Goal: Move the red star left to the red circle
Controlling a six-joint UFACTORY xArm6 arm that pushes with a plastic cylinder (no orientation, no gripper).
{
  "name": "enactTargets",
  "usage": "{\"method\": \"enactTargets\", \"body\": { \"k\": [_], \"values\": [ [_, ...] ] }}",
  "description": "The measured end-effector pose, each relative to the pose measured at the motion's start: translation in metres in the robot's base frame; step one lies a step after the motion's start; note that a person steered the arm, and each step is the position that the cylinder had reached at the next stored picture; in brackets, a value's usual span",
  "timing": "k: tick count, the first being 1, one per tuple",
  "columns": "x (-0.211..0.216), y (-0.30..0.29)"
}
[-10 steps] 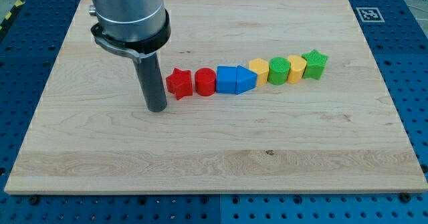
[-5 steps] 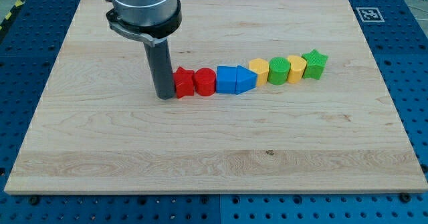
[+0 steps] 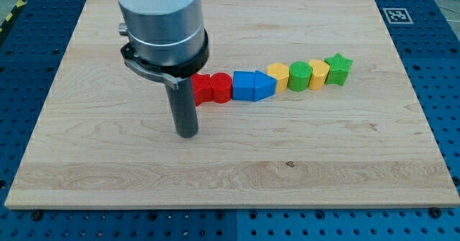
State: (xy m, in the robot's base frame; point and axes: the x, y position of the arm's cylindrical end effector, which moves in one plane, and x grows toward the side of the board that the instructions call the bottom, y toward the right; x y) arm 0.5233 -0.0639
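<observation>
Resting on the wooden board [image 3: 108, 162], my tip [image 3: 187, 133] is sitting below and slightly to the view's left of the red star [image 3: 201, 88], clear of it and touching no block. Being a plain dark rod, it is holding nothing and has nothing to open or close. The grey arm housing [image 3: 162, 25] above it is covering part of the star's left side, so only the star's right portion is showing.

That red star is lying just left of the red circle [image 3: 221, 87], the two seeming to touch. Continuing toward the view's right, a row of blocks is running in a gentle upward curve: a blue cube [image 3: 244, 85] pressing against the circle, then a blue pointed block [image 3: 264, 85], a yellow block [image 3: 278, 75] whose shape I cannot quite make out, a green cylinder [image 3: 300, 75], another yellow block [image 3: 318, 73] and a green star [image 3: 338, 68] ending the line. A black-and-white marker [image 3: 395, 15] is sitting at the board's top right corner, and a blue perforated table [image 3: 445, 90] is surrounding the board.
</observation>
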Motion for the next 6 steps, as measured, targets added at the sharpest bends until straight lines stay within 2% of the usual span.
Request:
{"method": "enactTargets", "body": {
  "k": [1, 2, 5, 6],
  "values": [
    [0.006, 0.002],
    [0.044, -0.01],
    [0.093, -0.083],
    [0.095, -0.109]
  ]
}}
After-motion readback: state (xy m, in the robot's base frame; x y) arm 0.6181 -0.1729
